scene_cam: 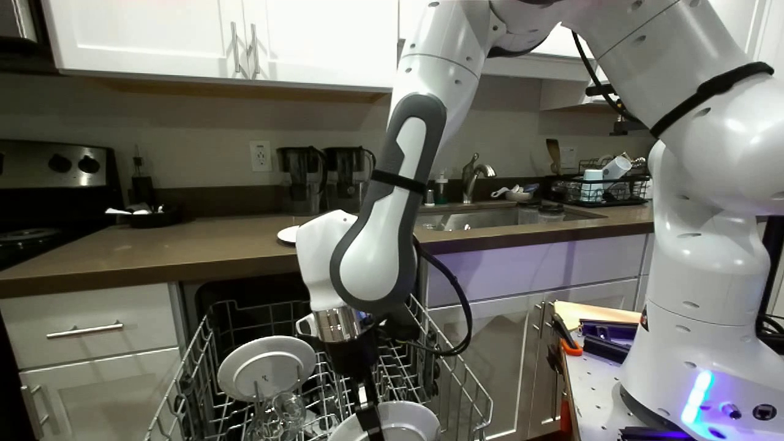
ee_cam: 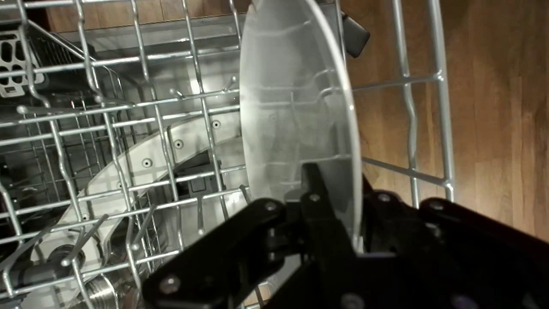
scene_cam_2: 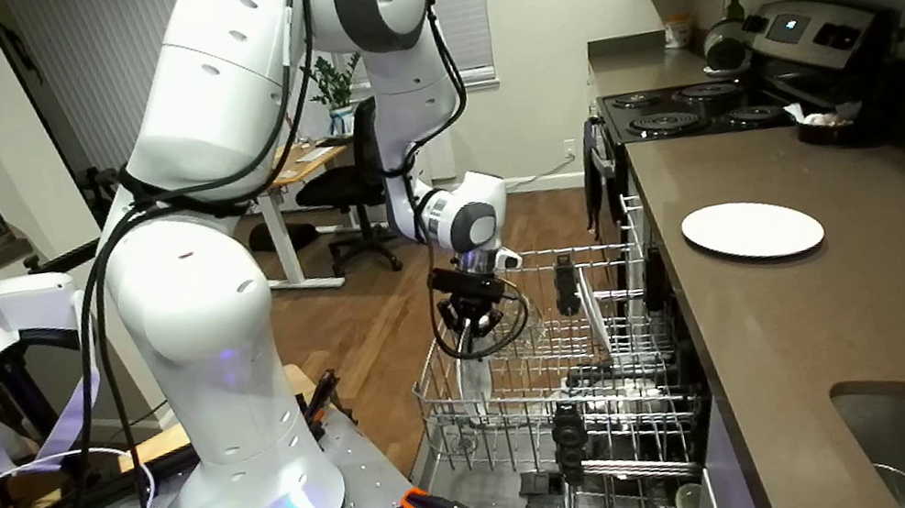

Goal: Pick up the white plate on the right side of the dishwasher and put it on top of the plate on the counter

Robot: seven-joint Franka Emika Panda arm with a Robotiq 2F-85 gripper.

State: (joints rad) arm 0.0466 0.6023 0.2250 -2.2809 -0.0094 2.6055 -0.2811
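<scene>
From the left in an exterior view, the task's white plate [scene_cam_2: 475,383] stands on edge in the pulled-out dishwasher rack [scene_cam_2: 533,393], just below the tool [scene_cam_2: 468,341]; a second rack plate [scene_cam_2: 592,308] stands further right, and beyond it the goal plate [scene_cam_2: 752,230] lies flat on the brown table [scene_cam_2: 760,358]. The carry, I judge, goes up, then rightwards there, with a turn from upright to flat. In the wrist view rack wires fill the left; next come the tool's fingers [ee_cam: 316,193], set narrow, one on each side of the white plate, whose long axis runs straight out ahead of them. Whether they pinch it or merely straddle it I cannot tell. Wooden floor [ee_cam: 493,128] shows at the right, past the rack's outer rail. That straddle is hard to read in an exterior view where, from the left, the second rack plate turns its broad face out behind clear drinking glasses [scene_cam: 283,409], a sliver of the goal plate peeps past the arm [scene_cam: 373,269] that hides the rest, and the tool crosses in front of the white plate
</scene>
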